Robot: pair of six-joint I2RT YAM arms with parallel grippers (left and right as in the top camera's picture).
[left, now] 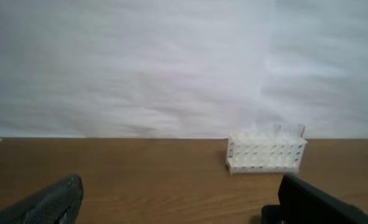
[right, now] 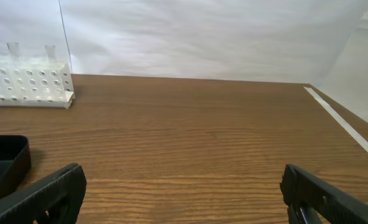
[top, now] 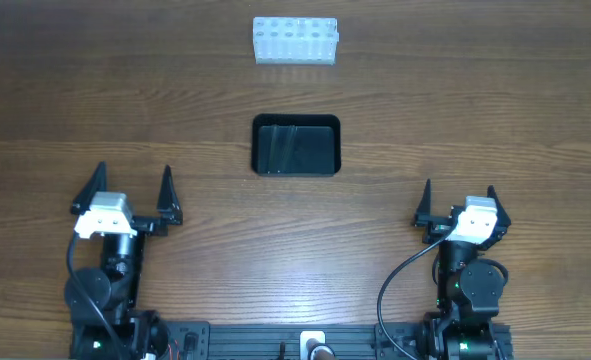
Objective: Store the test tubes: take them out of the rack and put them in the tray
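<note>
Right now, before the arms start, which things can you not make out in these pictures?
The test tubes: those in the rack are too small to count in the top view, and the right wrist view's edge cuts the rack off.
The tray: glare in the top view blurs whether anything lies inside, and in the right wrist view its own wall hides the inside.

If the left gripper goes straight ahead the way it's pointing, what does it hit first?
Probably nothing: the left gripper faces bare table; the rack and tray sit off to its right.
</note>
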